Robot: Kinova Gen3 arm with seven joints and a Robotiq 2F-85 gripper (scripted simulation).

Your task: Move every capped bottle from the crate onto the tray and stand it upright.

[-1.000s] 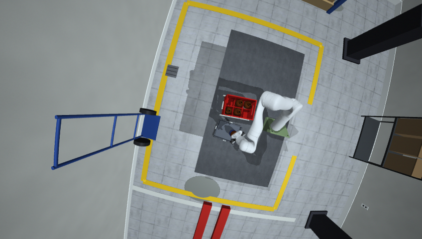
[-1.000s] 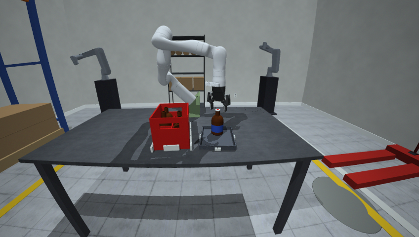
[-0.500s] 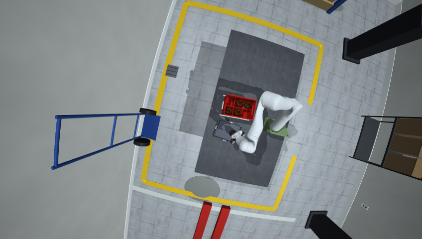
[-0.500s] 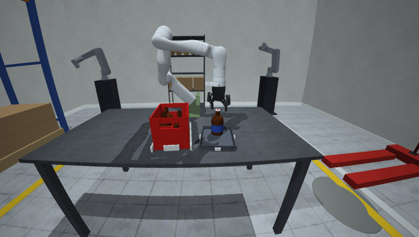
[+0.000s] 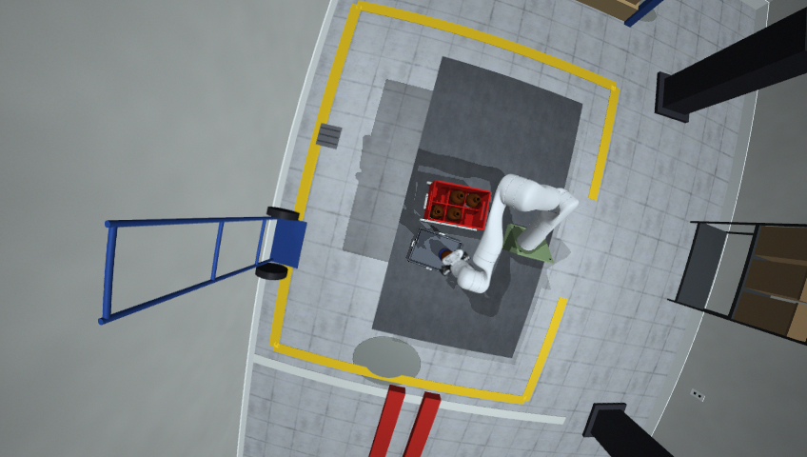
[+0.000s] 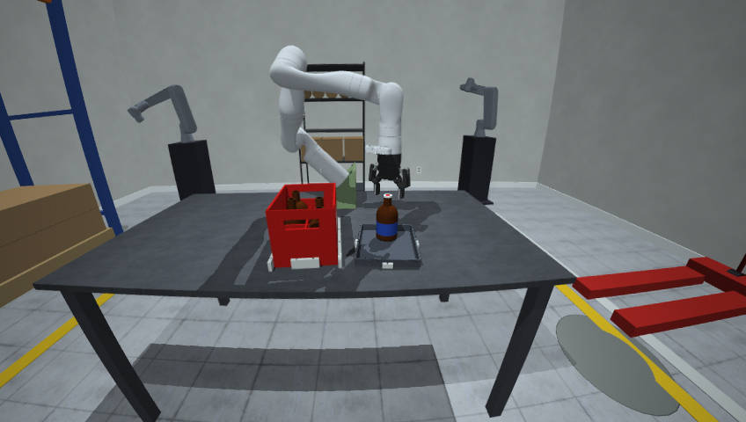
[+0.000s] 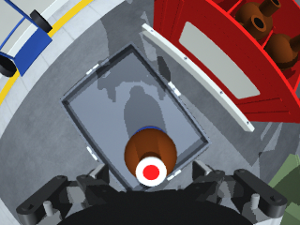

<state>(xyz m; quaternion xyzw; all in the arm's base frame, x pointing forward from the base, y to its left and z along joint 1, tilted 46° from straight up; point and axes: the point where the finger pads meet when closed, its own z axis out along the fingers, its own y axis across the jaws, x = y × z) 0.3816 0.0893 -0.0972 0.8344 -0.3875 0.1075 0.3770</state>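
Observation:
A brown capped bottle (image 6: 386,213) (image 7: 149,150) (image 5: 442,252) with a blue label and a red-and-white cap stands upright on the grey tray (image 6: 366,251) (image 7: 103,112) (image 5: 416,238). My gripper (image 6: 389,194) (image 7: 150,172) (image 5: 451,262) is open and hangs straight above the cap, its fingers spread to either side and clear of the bottle. The red crate (image 6: 303,236) (image 7: 182,7) (image 5: 433,190) stands left of the tray in the exterior view. It holds several brown bottles (image 7: 257,22) (image 5: 454,213); the necks that show in the wrist view are open.
The crate and the tray sit on a dark table (image 6: 157,245). White blocks (image 6: 304,263) and a white bar (image 7: 187,69) lie against the crate. My arm's green base mount (image 6: 347,196) (image 5: 512,237) stands behind the crate and the tray.

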